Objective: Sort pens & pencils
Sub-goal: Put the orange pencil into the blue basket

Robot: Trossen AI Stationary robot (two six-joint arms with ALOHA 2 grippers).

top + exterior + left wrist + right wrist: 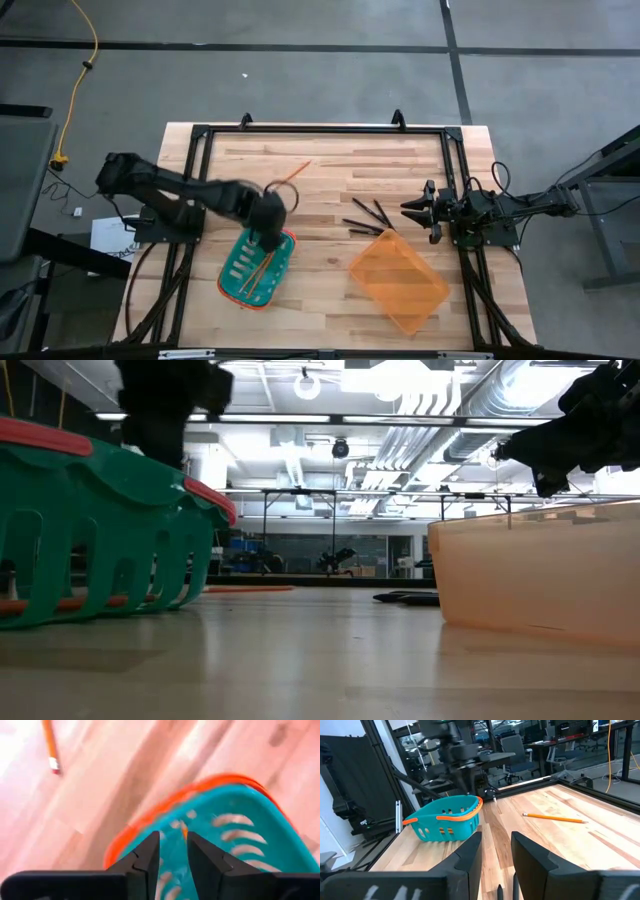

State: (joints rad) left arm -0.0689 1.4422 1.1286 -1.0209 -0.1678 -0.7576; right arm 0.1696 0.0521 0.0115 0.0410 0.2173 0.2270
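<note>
My left gripper (pixel 268 236) hovers open over the far end of the teal basket with an orange rim (pixel 232 262), fingers pointing down (pixel 172 854). Two orange pencils (pixel 262 270) lie inside the basket. A third pencil (pixel 293 172) lies on the table beyond it, also showing in the left wrist view (pixel 50 745) and the right wrist view (pixel 555 818). Several dark pens (pixel 366 218) lie on the table left of my right gripper (pixel 412 210), which waits open (pixel 495 851) near the table's right edge.
A clear orange bin (pixel 398 280) sits on the table near the right side, in front of the pens; the low view shows its wall (pixel 540 570). The basket (pixel 100 530) fills that view's left. A black frame (pixel 320 130) rims the table.
</note>
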